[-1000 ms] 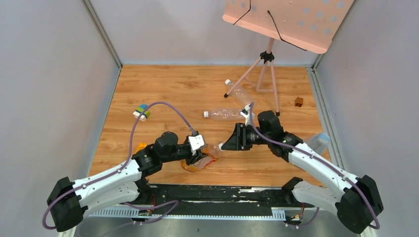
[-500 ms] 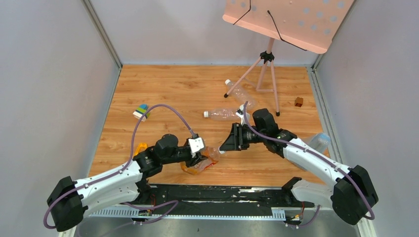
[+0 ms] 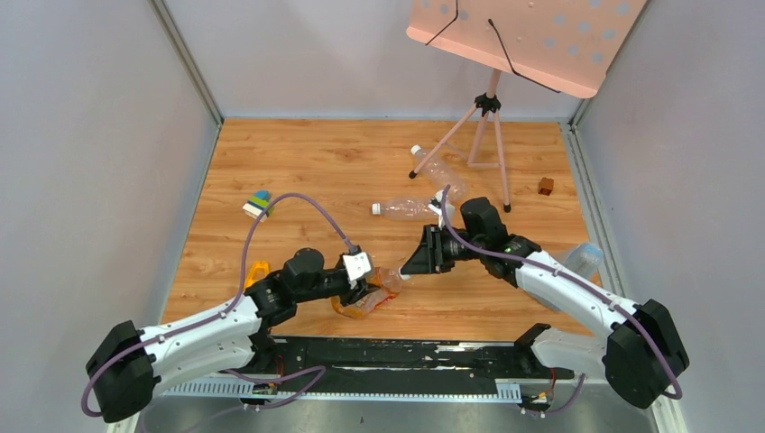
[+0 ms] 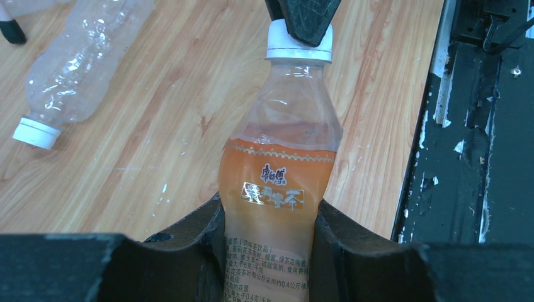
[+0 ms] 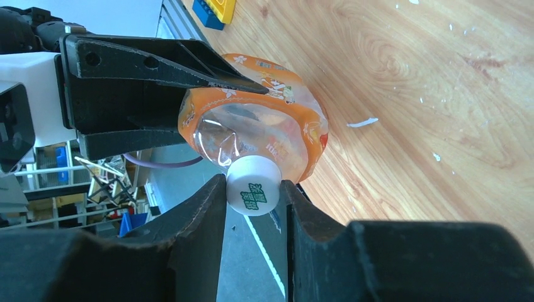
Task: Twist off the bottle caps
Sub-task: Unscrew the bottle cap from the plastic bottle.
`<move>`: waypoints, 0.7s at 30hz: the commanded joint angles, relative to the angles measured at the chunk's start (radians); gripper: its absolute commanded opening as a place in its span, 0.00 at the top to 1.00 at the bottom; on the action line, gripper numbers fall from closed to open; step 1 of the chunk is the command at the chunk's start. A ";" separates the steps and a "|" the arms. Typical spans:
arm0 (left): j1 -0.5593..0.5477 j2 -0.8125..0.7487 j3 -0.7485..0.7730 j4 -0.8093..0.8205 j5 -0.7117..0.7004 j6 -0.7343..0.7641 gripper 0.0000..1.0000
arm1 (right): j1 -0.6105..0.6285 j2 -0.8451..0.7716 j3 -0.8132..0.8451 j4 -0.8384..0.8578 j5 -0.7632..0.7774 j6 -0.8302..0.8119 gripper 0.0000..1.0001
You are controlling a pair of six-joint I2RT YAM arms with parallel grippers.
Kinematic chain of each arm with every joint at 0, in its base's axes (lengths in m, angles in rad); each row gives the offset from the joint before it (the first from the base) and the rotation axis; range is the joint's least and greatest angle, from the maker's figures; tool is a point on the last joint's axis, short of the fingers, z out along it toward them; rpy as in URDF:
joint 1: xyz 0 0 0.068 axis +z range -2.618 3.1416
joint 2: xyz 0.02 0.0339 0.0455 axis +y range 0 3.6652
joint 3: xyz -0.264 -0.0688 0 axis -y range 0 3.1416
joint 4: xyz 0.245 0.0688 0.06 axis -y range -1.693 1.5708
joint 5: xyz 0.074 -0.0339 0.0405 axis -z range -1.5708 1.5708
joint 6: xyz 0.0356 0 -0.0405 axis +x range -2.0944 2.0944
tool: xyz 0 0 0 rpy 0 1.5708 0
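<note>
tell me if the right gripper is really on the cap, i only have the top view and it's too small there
Observer: Yes. In the right wrist view the right gripper is closed on the white cap, one jaw against each side.
Operator: ok and what is the left one gripping
Observer: The left wrist view shows the left gripper clamped around the bottle at its orange label, below the shoulder.
Operator: is the cap off yet
Observer: No. In the left wrist view it sits flush on the neck, with no gap showing.
</note>
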State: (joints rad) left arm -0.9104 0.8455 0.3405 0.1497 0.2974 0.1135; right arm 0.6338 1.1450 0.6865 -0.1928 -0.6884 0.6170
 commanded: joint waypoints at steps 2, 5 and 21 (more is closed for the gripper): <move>-0.007 -0.039 -0.011 0.135 -0.022 -0.026 0.91 | 0.016 -0.046 -0.002 0.120 -0.063 -0.132 1.00; -0.007 -0.057 -0.022 0.150 -0.026 -0.032 0.90 | 0.029 -0.068 -0.027 0.159 -0.060 -0.219 1.00; -0.006 -0.083 -0.056 0.179 -0.016 -0.021 0.79 | 0.122 -0.251 -0.174 0.299 -0.083 -0.648 1.00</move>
State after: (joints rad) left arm -0.9188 0.7628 0.2813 0.2344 0.2985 0.1139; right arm 0.7246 0.9298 0.5323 0.0170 -0.6830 0.0769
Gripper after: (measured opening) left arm 0.435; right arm 0.336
